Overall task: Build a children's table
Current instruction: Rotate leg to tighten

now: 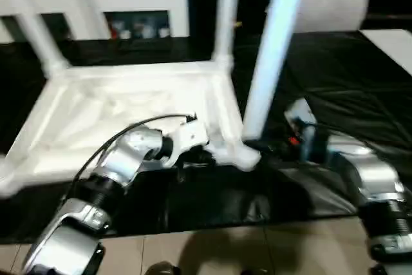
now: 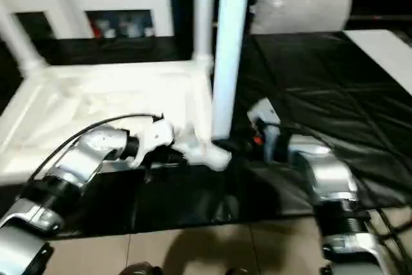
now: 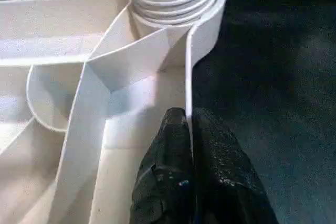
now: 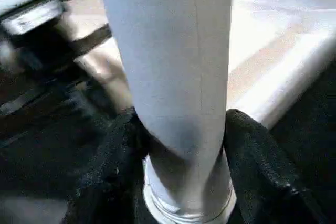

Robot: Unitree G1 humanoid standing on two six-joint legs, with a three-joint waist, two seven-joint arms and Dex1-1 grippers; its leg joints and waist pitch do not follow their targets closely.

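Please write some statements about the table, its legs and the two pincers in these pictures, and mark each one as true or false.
1. The table top lies upside down, ribbed side up. True.
2. The right pincer is empty. False: its fingers stand on either side of a white leg, closed on it.
3. The left pincer is closed on the rim of the table top. True: the thin side wall sits between its two fingers.
4. No leg is in a socket yet. False: two legs already stand upright in the far corners.
5. The table lies on a bare wooden floor. False: it rests on a black cloth.
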